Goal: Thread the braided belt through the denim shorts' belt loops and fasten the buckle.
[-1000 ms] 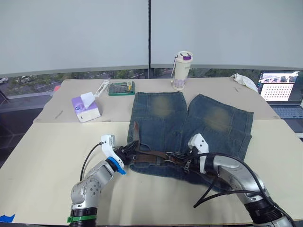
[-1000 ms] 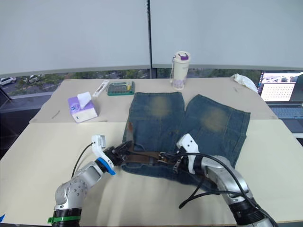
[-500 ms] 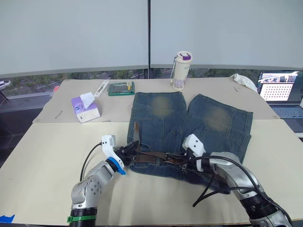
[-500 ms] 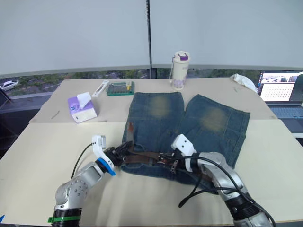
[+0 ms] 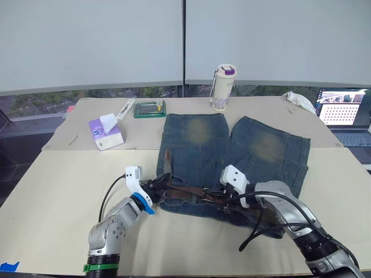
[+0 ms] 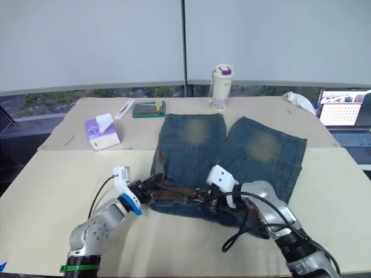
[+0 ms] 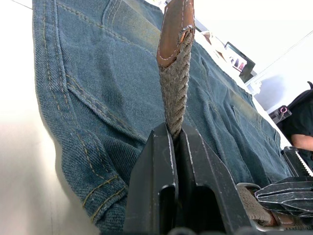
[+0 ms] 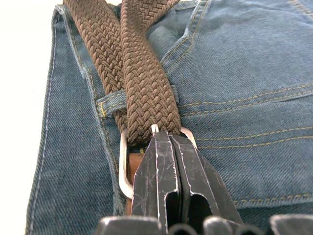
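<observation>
Left gripper [image 7: 174,134] pinches the braided belt [image 8: 142,93] near its leather tip, right gripper [image 8: 168,142] clamps the buckle [image 8: 124,161] on the denim shorts' [image 5: 232,145] near waistband; limp webbing likely handles best held by those stiffer ends.

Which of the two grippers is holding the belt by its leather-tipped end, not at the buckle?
The left gripper: it is shut on the braided belt just below the leather tip. The right gripper is at the buckle.
</observation>
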Tool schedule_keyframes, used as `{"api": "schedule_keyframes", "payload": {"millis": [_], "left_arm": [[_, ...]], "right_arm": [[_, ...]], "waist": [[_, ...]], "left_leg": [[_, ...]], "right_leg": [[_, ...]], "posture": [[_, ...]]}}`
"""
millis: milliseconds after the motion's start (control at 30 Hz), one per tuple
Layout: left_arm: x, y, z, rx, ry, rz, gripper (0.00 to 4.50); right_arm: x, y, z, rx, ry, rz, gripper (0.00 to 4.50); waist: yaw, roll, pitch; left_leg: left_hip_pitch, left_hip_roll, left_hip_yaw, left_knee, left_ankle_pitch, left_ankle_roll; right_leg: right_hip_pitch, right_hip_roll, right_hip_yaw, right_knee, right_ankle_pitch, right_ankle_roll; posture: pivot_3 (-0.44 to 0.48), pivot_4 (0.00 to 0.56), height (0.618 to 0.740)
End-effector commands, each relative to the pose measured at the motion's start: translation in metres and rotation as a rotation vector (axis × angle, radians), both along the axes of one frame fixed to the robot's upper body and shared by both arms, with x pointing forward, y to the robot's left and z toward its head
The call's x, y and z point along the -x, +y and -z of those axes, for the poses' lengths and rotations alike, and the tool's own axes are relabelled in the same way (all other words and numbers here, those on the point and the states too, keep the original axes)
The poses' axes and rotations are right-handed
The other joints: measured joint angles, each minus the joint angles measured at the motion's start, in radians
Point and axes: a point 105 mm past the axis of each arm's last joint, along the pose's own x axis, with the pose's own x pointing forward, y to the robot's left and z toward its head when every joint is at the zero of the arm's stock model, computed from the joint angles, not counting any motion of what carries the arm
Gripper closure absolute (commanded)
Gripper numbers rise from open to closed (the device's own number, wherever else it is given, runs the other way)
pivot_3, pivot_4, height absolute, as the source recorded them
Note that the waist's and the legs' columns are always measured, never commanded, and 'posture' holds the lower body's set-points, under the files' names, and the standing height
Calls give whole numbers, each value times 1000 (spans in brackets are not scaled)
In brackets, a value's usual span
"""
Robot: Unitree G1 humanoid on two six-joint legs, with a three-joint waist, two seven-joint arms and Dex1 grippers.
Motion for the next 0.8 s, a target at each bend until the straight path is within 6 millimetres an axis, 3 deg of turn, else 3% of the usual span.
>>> {"api": "schedule_keyframes", "payload": {"millis": [33, 200, 333, 500, 800], "left_arm": [[-6, 3, -12, -15, -59, -15, 4500], [-11, 3, -21, -33, -116, -31, 4500], [-21, -6, -54, 24, -211, -29, 4500], [-24, -35, -94, 53, -322, 77, 4500], [-12, -84, -135, 68, -479, 247, 4500]], "right_arm": [[9, -11, 35, 102, 108, 7, 4478], [7, -13, 42, 164, 84, -10, 4478], [11, -15, 51, 244, 55, -42, 4478], [18, -16, 60, 326, 25, -75, 4478], [26, -14, 70, 365, -2, -65, 4478]], "waist": [[0, 0, 0], [0, 0, -1], [3, -1, -2], [0, -2, -5], [3, -2, -5]], "left_leg": [[0, 0, 0, 0, 0, 0], [0, 0, 0, 0, 0, 0], [0, 0, 0, 0, 0, 0], [0, 0, 0, 0, 0, -1], [0, 0, 0, 1, 1, -2]], "right_leg": [[0, 0, 0, 0, 0, 0], [0, 0, 0, 0, 0, 0], [0, 0, -1, 0, 0, 0], [1, 0, -1, 0, 0, 0], [1, 0, 0, 0, 0, 0]], "posture": [[0, 150, 740], [0, 150, 740], [0, 150, 740], [0, 150, 740], [0, 150, 740]]}}
